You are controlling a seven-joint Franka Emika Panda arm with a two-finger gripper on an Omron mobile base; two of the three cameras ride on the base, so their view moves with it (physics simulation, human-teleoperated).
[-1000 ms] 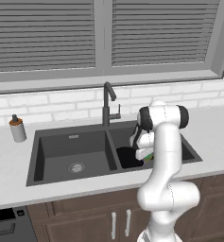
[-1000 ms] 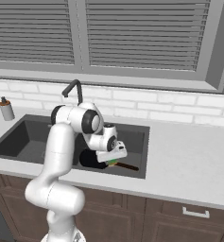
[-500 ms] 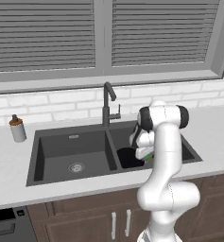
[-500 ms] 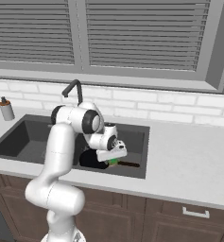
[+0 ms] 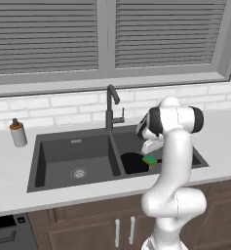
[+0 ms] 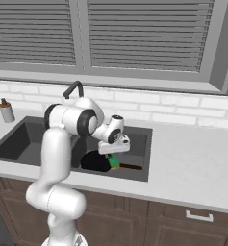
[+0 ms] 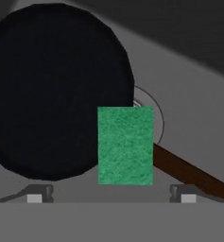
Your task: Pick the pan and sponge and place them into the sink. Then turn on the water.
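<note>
Black pan (image 7: 56, 90) lies flat in the right basin of the dark grey sink (image 5: 73, 146), brown handle (image 7: 189, 172) angled away. Green-topped sponge (image 7: 125, 145) rests flat over the pan's rim beside the handle. Gooseneck faucet (image 5: 110, 105) stands behind; no water visible.

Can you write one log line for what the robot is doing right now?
gripper: open, above sponge | green rectangular sponge: resting on pan | round black frying pan: in dark grey sink | faucet: untouched

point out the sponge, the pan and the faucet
sponge (image 7: 125, 145), hand view, middle of its green top
pan (image 7: 56, 90), hand view, centre of the black round
faucet (image 5: 109, 110), left base view, on the upright neck
</note>
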